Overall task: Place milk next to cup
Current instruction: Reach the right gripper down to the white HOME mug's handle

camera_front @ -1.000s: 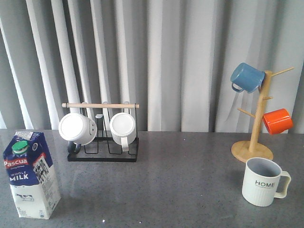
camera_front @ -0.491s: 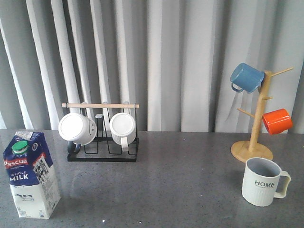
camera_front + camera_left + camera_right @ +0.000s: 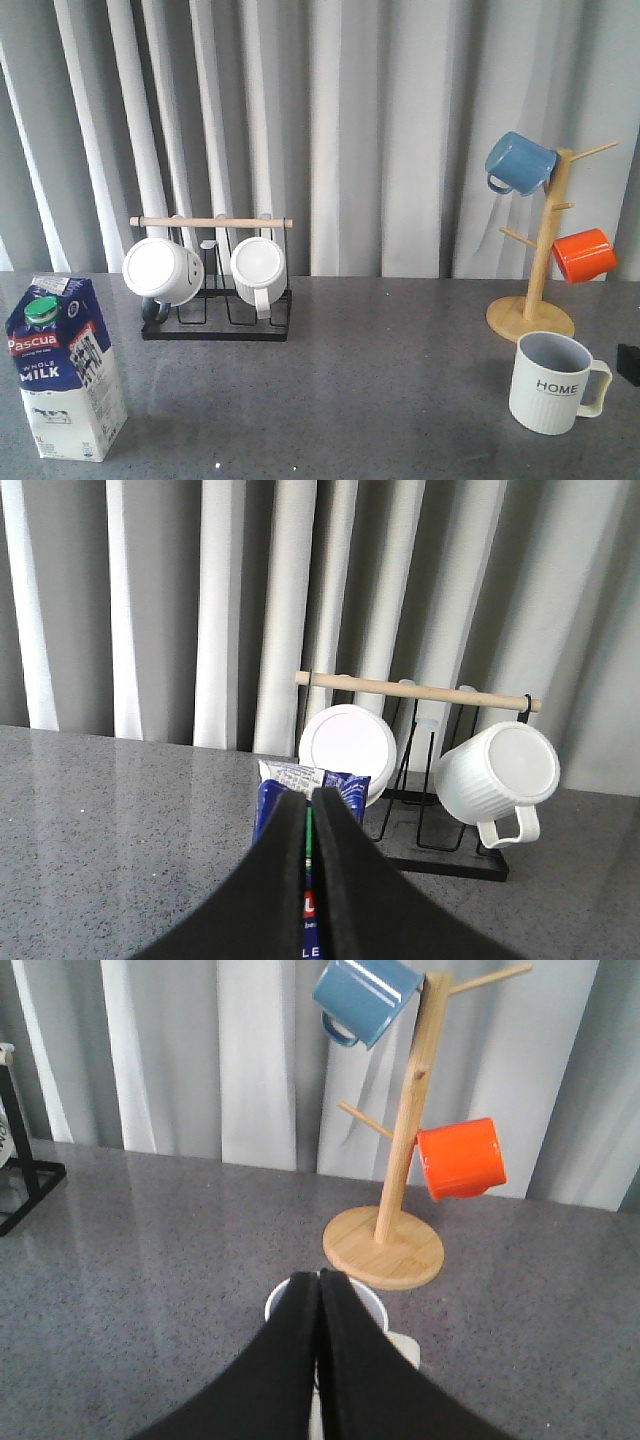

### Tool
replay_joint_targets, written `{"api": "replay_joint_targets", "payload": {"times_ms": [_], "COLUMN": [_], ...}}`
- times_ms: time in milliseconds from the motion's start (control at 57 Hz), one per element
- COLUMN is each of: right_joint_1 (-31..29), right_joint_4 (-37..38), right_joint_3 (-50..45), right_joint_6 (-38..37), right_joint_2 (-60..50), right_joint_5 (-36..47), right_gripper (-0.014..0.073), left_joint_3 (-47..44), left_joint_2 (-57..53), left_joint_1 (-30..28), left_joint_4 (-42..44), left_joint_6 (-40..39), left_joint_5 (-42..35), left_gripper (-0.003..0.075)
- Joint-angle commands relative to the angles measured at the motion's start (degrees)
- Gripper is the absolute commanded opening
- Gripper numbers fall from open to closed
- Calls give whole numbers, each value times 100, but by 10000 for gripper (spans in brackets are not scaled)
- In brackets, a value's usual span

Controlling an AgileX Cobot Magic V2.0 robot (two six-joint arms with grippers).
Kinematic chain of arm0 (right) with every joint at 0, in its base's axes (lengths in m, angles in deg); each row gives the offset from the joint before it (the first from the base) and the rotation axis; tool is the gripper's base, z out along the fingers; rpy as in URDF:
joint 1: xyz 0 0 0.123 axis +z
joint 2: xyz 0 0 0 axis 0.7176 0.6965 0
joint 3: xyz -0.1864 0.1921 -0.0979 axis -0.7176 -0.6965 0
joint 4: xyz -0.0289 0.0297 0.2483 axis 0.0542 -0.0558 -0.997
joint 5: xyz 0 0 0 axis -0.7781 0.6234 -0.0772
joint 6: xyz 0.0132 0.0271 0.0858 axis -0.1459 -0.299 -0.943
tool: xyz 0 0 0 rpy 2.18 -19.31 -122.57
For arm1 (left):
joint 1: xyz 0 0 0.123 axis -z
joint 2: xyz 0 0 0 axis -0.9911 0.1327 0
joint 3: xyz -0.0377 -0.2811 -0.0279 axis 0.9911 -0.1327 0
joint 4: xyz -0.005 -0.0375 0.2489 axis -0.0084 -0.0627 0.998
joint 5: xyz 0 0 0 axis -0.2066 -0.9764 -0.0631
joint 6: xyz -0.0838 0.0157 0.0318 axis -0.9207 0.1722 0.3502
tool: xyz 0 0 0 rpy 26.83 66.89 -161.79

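The milk [image 3: 62, 368], a blue-and-white carton with a green cap, stands upright at the table's front left. In the left wrist view my left gripper [image 3: 308, 795] is shut and empty, held above and in front of the milk [image 3: 342, 784], not touching it. The cup [image 3: 553, 382], cream-white and ribbed with "HOME" lettering, stands at the front right with its handle to the right. My right gripper [image 3: 319, 1278] is shut and empty, higher than the cup [image 3: 373, 1306] and in front of it. A black part of the right arm [image 3: 630, 364] shows at the front view's right edge.
A black wire rack [image 3: 216, 318] with a wooden bar holds two white mugs behind the milk. A wooden mug tree [image 3: 541, 270] with a blue mug [image 3: 520, 162] and an orange mug [image 3: 584, 254] stands just behind the cup. Grey curtains hang behind the table.
A black part of the right arm has come into the front view at the right edge, beside the cup. The milk and the cup have not moved.
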State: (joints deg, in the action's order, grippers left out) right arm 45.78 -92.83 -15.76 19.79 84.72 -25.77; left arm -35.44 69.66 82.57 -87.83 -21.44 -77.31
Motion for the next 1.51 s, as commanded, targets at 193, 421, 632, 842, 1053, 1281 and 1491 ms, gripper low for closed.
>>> {"api": "replay_joint_targets", "payload": {"times_ms": [193,421,632,842,1053,1281,1491], "right_joint_1": [-17,-17,-17,-10,-11,-20,-62], "right_joint_4": [-44,-33,67,357,155,106,132], "right_joint_3": [214,214,214,214,214,203,-490], "right_joint_6": [-183,-229,-157,19,19,58,334], "right_joint_2": [-2,-2,77,119,119,178,850], "right_joint_5": [267,226,395,1053,1615,1115,2002], "right_gripper": [48,372,605,591,548,517,511], "left_joint_3": [508,1157,1197,1197,1197,1197,1197], "left_joint_2": [22,334,349,349,349,349,349], "left_joint_1": [-8,-8,-8,-8,-8,-8,-8], "left_joint_4": [-27,-27,-27,-27,-27,-27,-27], "left_joint_6": [-88,4,4,4,4,4,4], "left_joint_5": [226,1056,1177,1156,1162,1162,1162], "left_gripper": [31,272,429,433,433,433,433]}}
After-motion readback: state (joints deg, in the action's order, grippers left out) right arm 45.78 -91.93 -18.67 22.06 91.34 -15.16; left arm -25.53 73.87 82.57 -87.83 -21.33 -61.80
